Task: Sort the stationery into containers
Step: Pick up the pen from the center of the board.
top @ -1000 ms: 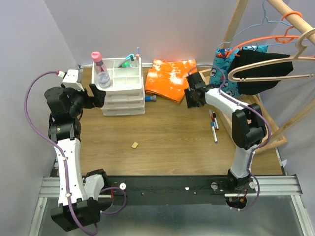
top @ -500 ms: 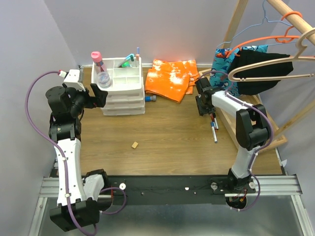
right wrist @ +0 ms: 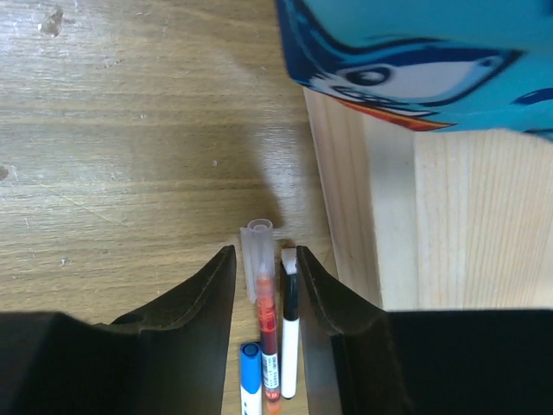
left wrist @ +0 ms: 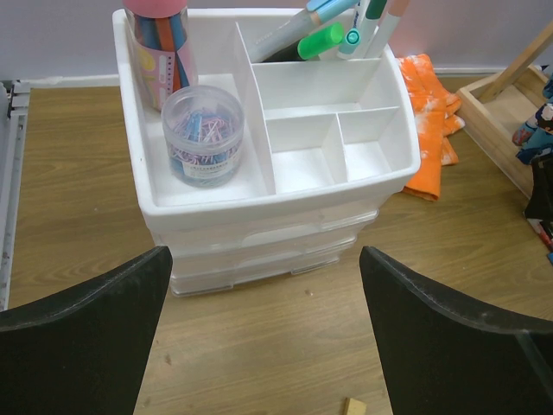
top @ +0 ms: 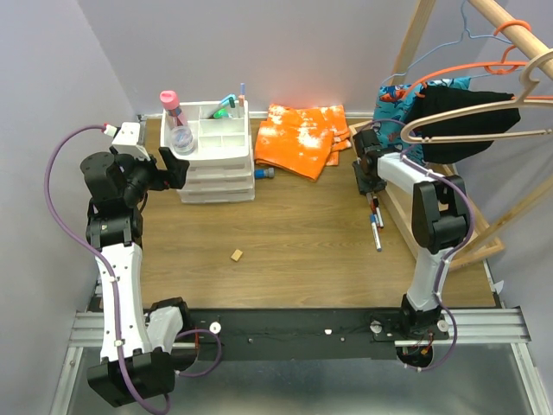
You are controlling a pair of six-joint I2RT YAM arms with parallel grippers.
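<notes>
The white three-drawer container (top: 216,154) (left wrist: 397,130) stands at the back left. A pink-capped bottle (top: 177,125) (left wrist: 158,35) and a green-capped marker (left wrist: 315,41) are in its top tray with other pens. My left gripper (top: 173,169) (left wrist: 264,255) hangs open just left of the drawers, empty. Low over the pens (top: 374,212) by the wooden tray is my right gripper (top: 369,183) (right wrist: 265,252). Its jaws stand narrowly open astride a red pen (right wrist: 269,320) and a black-and-white pen (right wrist: 290,320), both lying on the table. A blue-capped pen (right wrist: 250,372) lies beside them.
An orange cloth (top: 298,138) lies at the back middle, a blue-capped tube (top: 266,174) by its left corner. A small tan block (top: 236,255) (left wrist: 353,405) sits mid-table. The wooden tray (right wrist: 363,190) and blue patterned fabric (right wrist: 406,52) crowd the right gripper's right side. Hangers (top: 484,112) overhang.
The right gripper has swung right from the orange cloth's edge to over the pens beside the wooden tray, and its jaws have narrowed. The left arm has barely moved.
</notes>
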